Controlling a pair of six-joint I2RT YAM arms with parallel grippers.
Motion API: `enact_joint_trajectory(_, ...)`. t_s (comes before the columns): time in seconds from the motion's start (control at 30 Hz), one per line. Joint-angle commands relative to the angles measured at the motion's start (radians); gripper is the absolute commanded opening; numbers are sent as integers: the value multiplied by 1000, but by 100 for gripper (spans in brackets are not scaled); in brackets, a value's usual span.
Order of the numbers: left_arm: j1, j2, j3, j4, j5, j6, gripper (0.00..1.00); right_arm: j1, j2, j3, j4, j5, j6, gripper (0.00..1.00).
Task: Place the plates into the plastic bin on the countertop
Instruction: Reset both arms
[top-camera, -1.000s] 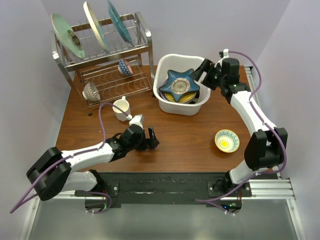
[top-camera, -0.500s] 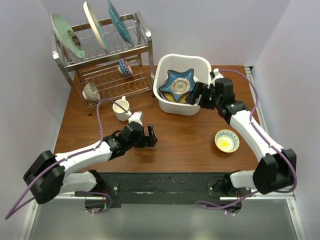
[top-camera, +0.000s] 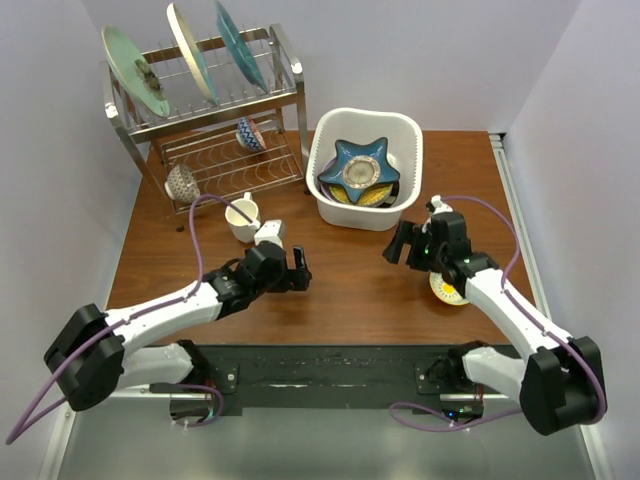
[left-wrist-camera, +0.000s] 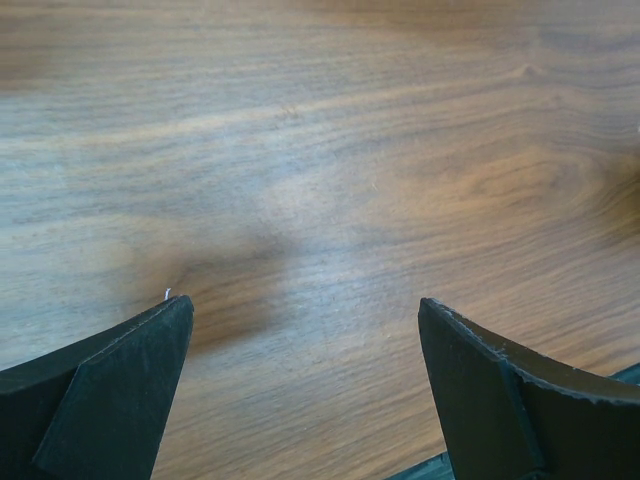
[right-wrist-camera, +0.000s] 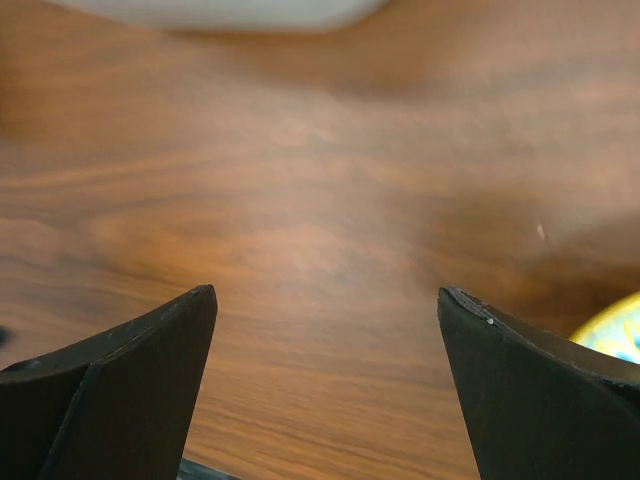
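From above, you see the bin (top-camera: 365, 215) at the back of the table (top-camera: 350, 300), just right of the rack (top-camera: 285, 90); the plates (top-camera: 360, 168) lie stacked inside it, a blue star-shaped one on top, a yellow rim showing under it; no plate lies loose on the wood. Three upright dishes (top-camera: 190, 50) stand on the rack's top tier. Your left gripper (top-camera: 297, 268) sits low over bare wood left of centre, jaws apart and empty; the mug (top-camera: 240, 217) stands near it, toward the rack. Your right gripper (top-camera: 400, 243) is in front of the bin and clear of it, jaws wide, nothing between them; the bowl (top-camera: 447, 291) is partly hidden under that arm's wrist.

In the left wrist view, the two dark fingers (left-wrist-camera: 110, 390) stand far apart in the bottom corners; only wood grain lies between them.

In the right wrist view, the fingers (right-wrist-camera: 120, 390) are spread just as wide over blurred wood; the bin's white edge is a smear along the top; the bowl's yellow-and-blue rim peeks in at the right edge.
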Motion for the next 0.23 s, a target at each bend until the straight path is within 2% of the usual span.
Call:
enact_joint_trajectory(0.0,5,-44,40,-16,-71,17,100,4,-27,-69,41,79,15,96)
enact_joint_trajectory(0.2,4,-182,-23,50,-114,64,100,4,-40,-124,79,159,22,99)
